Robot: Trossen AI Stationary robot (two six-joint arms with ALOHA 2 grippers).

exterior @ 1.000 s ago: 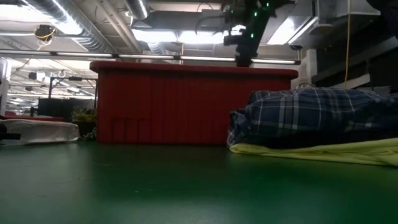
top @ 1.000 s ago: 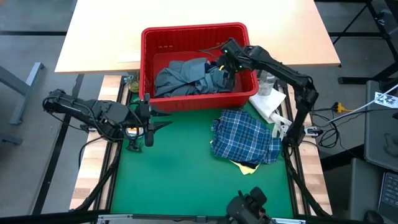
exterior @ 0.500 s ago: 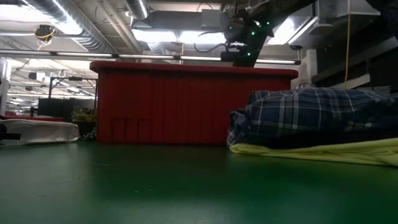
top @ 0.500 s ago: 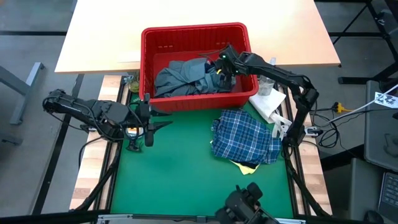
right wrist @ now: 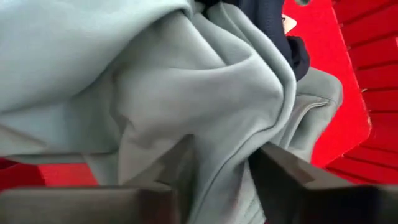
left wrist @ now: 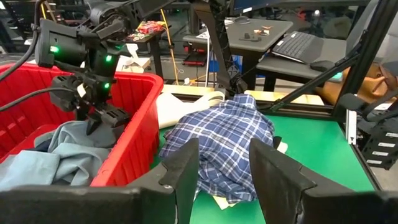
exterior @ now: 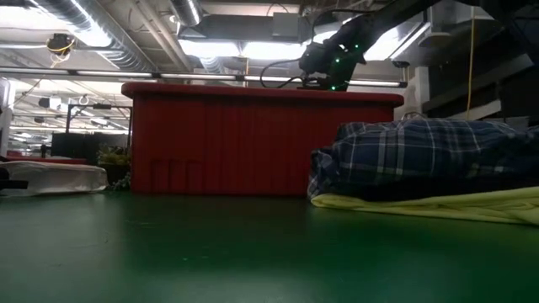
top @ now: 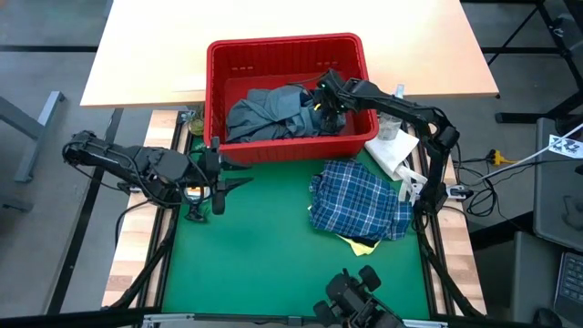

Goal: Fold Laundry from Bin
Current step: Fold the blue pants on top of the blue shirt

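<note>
Laundry filled the red bin (top: 284,51); your right gripper (top: 321,100) sat inside it, fingers open at the grey-blue garment (right wrist: 155,93). Your left gripper (top: 221,182) waited beside the bin, parted and holding nothing.

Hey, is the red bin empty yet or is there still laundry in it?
Not empty. The red bin holds a crumpled grey-blue garment with a dark navy one beside it; the right tool is down among them.

The yellow garment (top: 360,244) lies mostly hidden under the plaid shirt (top: 358,202); the bin's (exterior: 253,139) wall hides its contents in the low view
</note>
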